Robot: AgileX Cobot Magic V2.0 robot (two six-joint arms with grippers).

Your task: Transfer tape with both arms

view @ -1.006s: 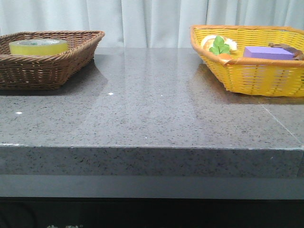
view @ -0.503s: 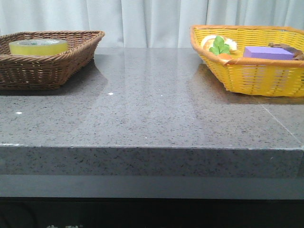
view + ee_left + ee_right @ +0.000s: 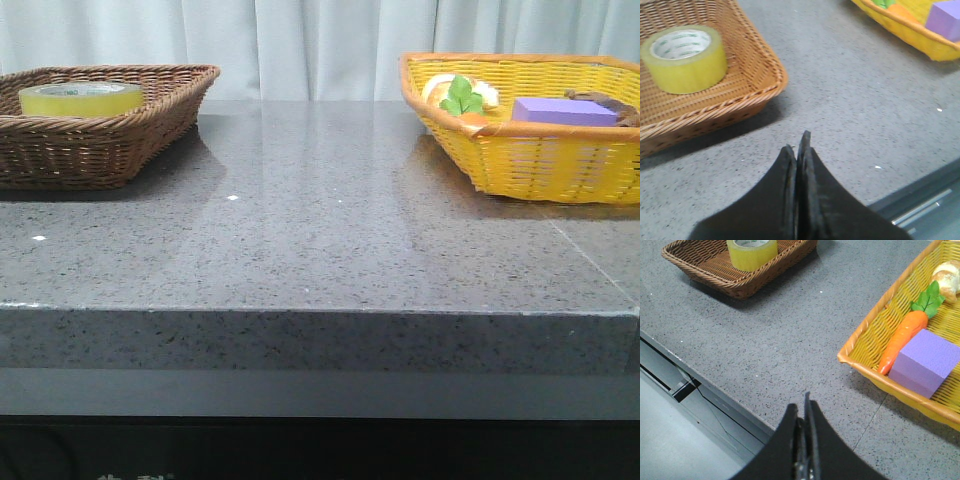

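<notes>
On the left, one wide roll of translucent yellow packing tape (image 3: 684,58) lies flat, core upward, in the brown woven wicker basket (image 3: 110,150) on the grey speckled stone tabletop (image 3: 320,240). It is probably light and stiff, with a smooth, slippery outer wall; pinching across wall and pale core looks surest. On the right, one yellow woven basket (image 3: 540,160) holds one purple block (image 3: 922,362), one orange toy carrot (image 3: 902,337) and one pale round item. Left end effector (image 3: 797,150) and right end effector (image 3: 802,410) are both closed, empty.
</notes>
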